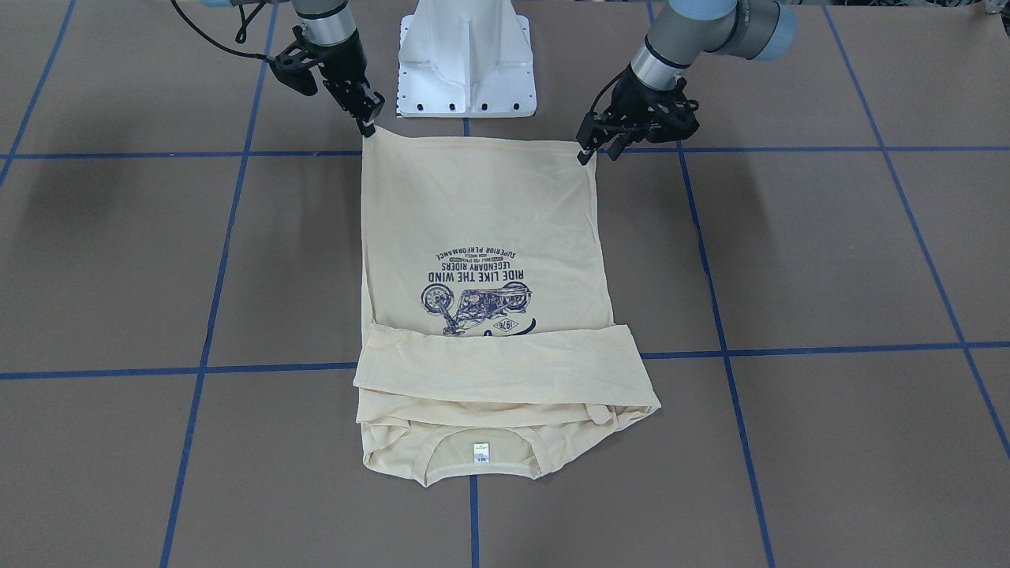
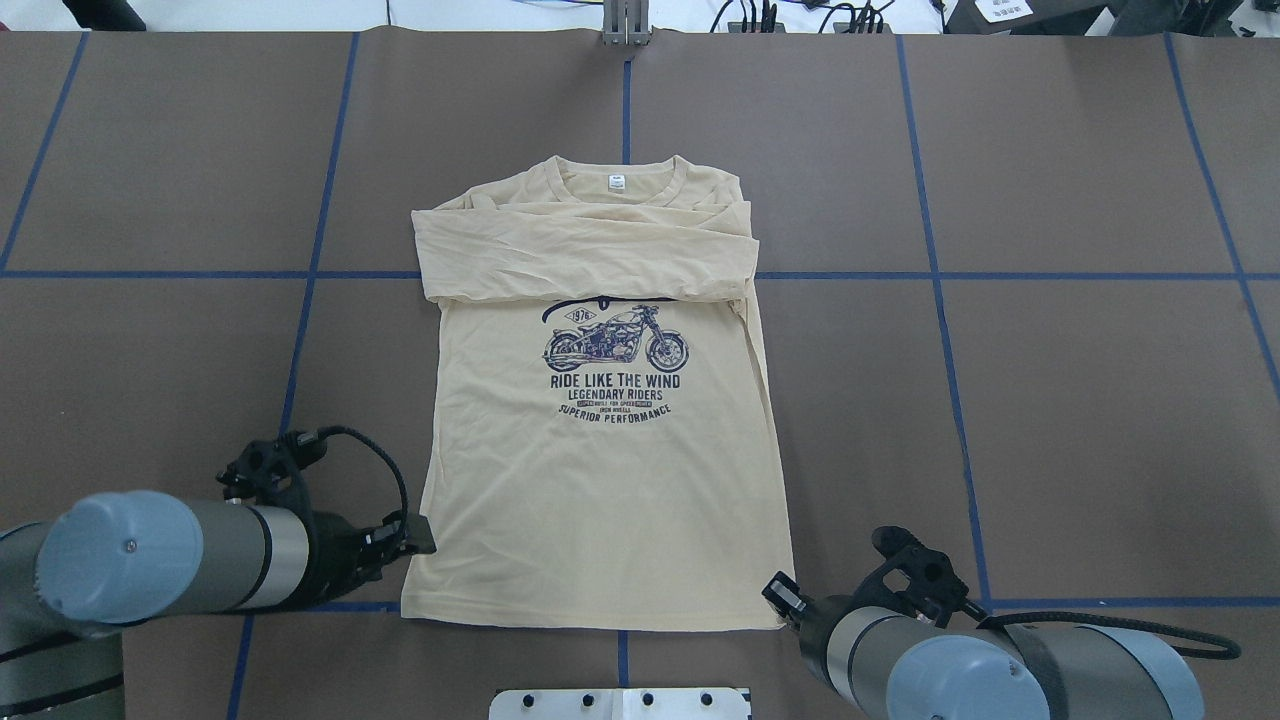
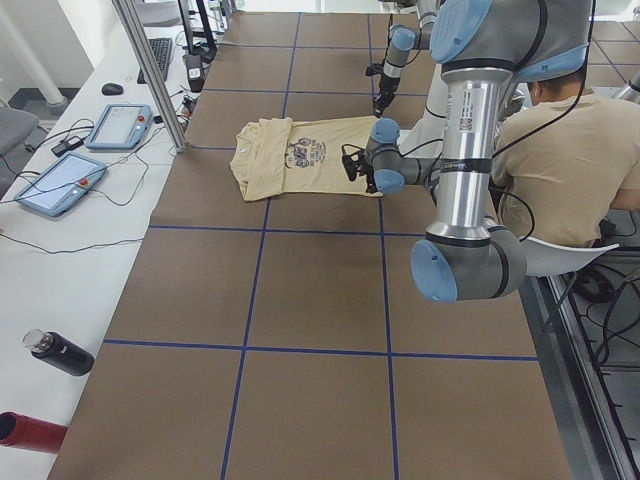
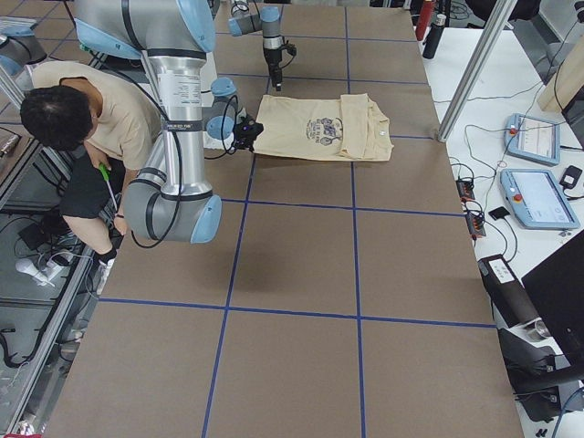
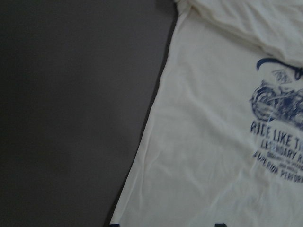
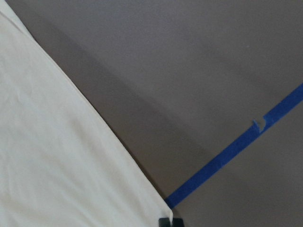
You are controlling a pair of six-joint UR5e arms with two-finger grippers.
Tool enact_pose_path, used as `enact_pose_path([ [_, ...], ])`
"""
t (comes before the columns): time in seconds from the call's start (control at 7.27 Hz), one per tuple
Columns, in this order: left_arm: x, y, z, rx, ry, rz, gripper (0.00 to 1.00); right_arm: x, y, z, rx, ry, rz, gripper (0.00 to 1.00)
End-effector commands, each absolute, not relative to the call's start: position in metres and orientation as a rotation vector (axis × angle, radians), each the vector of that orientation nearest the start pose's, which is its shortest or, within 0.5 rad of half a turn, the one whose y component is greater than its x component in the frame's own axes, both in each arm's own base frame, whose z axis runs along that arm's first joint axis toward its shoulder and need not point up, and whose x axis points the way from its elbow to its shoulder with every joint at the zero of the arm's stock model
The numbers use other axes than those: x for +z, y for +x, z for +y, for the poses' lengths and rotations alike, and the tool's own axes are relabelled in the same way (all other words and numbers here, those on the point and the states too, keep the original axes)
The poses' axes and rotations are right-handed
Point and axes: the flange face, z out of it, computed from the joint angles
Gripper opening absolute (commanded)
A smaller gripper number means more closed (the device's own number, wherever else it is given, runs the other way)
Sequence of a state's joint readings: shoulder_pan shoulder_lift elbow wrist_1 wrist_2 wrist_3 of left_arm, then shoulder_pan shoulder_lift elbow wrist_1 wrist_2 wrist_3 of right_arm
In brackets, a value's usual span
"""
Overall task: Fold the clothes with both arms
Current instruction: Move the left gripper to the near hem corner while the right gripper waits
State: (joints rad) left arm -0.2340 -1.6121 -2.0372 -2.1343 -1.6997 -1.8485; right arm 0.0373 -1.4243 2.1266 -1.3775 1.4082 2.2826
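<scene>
We judge the hem fold of the pale cream-yellow long-sleeved T-shirt (image 1: 481, 205) in hand. Right gripper (image 1: 368, 126) pinches one hem corner; left gripper (image 1: 598, 154), fingers apart, must clamp the other first.

We reach our left arm (image 2: 200, 555) and right arm (image 2: 900, 655) down low. Our left gripper (image 1: 597, 151) is spread wide; our right gripper (image 1: 368, 125) pinches the T-shirt (image 1: 481, 205).

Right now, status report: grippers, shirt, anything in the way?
Right gripper shut on shirt hem corner. Left gripper at other corner, jaws open. Sleeves folded across chest. Nothing seen blocking.
</scene>
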Motion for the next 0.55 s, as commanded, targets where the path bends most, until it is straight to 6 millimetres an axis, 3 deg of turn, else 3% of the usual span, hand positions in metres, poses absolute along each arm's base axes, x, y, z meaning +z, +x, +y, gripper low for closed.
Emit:
enact_pose_path([
  [0.0,0.3647,0.4694,-0.1887,-0.388,-0.217,1.043,0.67,0.3124,-0.4942,-0.1685,0.771,-0.158,-0.919,0.0],
  [0.41,0.3633,0.4695,-0.1902,-0.391,-0.214,1.046,0.64,0.3118,-0.4929,-0.1692,0.772,-0.158,-0.921,0.0],
])
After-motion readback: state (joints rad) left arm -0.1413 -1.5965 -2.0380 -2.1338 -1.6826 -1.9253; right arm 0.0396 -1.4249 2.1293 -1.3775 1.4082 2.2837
